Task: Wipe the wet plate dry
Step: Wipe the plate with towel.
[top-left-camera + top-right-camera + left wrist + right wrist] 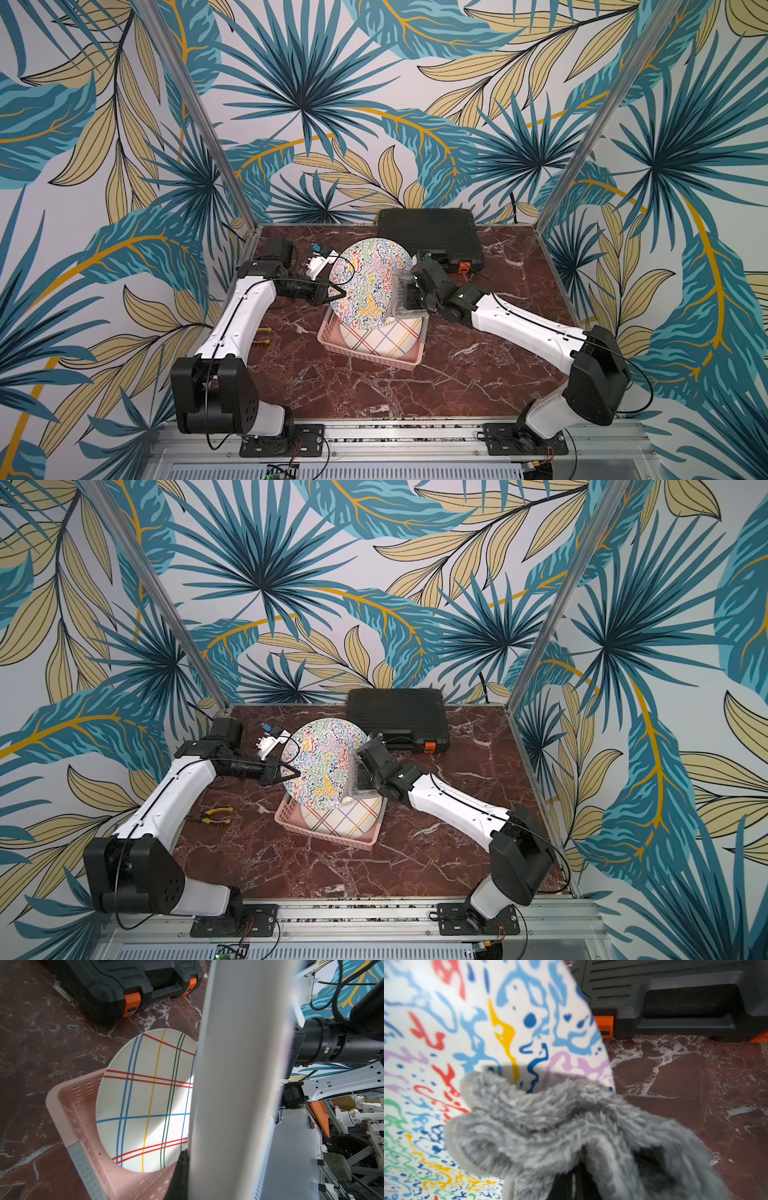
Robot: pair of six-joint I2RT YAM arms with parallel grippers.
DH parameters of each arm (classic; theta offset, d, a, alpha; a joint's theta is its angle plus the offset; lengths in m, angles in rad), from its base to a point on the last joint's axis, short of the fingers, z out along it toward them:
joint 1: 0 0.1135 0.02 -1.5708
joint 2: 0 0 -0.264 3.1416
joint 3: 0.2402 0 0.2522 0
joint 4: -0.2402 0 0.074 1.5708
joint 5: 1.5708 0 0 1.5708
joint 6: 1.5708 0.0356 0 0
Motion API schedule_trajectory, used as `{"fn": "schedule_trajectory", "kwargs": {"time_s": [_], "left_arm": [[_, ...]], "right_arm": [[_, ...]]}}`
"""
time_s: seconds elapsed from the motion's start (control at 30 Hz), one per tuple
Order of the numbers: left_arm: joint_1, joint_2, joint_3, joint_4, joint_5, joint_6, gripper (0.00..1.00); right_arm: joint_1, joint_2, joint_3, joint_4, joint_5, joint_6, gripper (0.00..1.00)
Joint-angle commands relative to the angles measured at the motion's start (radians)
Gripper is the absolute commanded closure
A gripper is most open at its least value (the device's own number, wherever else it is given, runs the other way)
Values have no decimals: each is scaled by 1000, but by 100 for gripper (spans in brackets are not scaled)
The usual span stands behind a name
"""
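Two hands, two plates, one cloth.
The left hand [340, 293] clamps the rim of the round plate with colourful squiggles [368, 282], held on edge over one pink perforated plastic basket [328, 337]; the right hand [411, 298] pinches one grey fluffy cloth [560, 1126] against its face. A second round plate [145, 1101], white with crossed stripes, rests in the basket on the red-brown marble tabletop [457, 374].

A black tool case [430, 237] sits at the marble worktop's [478, 365] back edge. Mid-worktop, a pink basket [365, 359] holds a plaid plate [380, 338]. Yellow-handled pliers [219, 811] lie near the left edge.
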Motion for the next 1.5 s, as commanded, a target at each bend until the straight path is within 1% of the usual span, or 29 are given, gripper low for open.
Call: {"fn": "schedule_trajectory", "kwargs": {"time_s": [0.0,0.07,0.17,0.33,0.43,0.53,0.6,0.7,0.77,0.8,0.9,0.93,1.0,1.17,1.3,1.4,1.47], "left_arm": [[-16,-53,23,-41,216,15,100],[-16,-46,32,-50,222,17,100],[-16,-40,35,-61,226,24,100],[-15,-44,12,-36,223,13,100],[-16,-46,8,-24,217,3,100],[-16,-48,13,-21,209,2,100],[-15,-51,16,-26,199,10,100],[-16,-59,20,-35,178,30,100],[-17,-66,25,-46,165,50,100],[-18,-69,27,-54,160,67,100],[-31,-78,44,-96,130,119,100],[-36,-83,48,-102,115,130,100],[-53,-98,51,-100,81,148,100],[-122,-148,56,-80,-19,180,100],[-152,-164,78,-87,-62,208,100],[-169,-157,98,-99,-85,218,100],[-184,-148,105,-105,-105,229,100]], "right_arm": [[34,68,37,19,-4,-16,100],[95,107,70,35,-14,-27,100],[156,161,131,66,-53,-35,100],[240,268,308,47,-117,-51,100],[257,314,375,36,-168,-49,100],[248,294,351,63,-189,-30,100],[207,232,267,112,-216,6,100],[108,107,120,216,-293,74,100],[53,23,50,234,-334,77,100],[7,-17,36,219,-355,68,100],[-67,-96,44,160,-422,48,100],[-97,-109,57,156,-454,48,100],[-142,-133,98,90,-505,44,100],[-251,-138,307,-31,-629,47,100],[-310,-50,500,-119,-716,85,100],[-316,44,643,-192,-771,96,100],[-316,96,697,-185,-813,124,100]]}}
